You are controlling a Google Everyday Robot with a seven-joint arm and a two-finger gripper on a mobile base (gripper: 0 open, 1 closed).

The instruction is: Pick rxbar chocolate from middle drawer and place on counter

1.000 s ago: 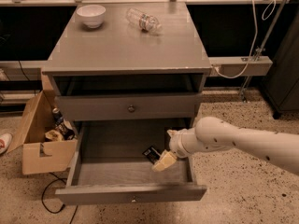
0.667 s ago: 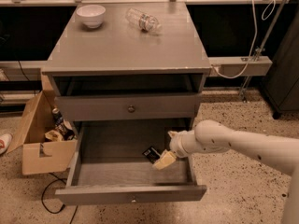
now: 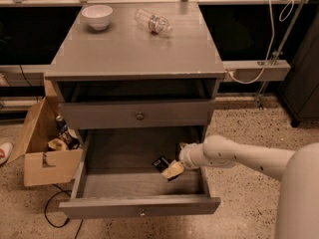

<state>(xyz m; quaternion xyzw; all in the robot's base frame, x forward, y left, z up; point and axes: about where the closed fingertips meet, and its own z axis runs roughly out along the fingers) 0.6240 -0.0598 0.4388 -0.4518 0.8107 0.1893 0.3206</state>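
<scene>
The middle drawer [image 3: 139,208] of the grey cabinet is pulled open at the bottom. The rxbar chocolate [image 3: 160,162], a small black bar, lies on the drawer floor right of centre. My gripper [image 3: 172,170] reaches into the drawer from the right and sits at the bar's right end, touching or just over it. The counter [image 3: 134,49] is the cabinet's flat grey top, above the drawer.
A white bowl [image 3: 97,16] and a clear plastic bottle [image 3: 153,21] lie at the back of the counter. A closed drawer [image 3: 139,115] sits above the open one. An open cardboard box [image 3: 45,148] with clutter stands on the floor to the left. A cable [image 3: 55,215] lies beside it.
The gripper stays at the bar in the drawer, but lower than before. The near part of my arm now takes up more of the lower right.
</scene>
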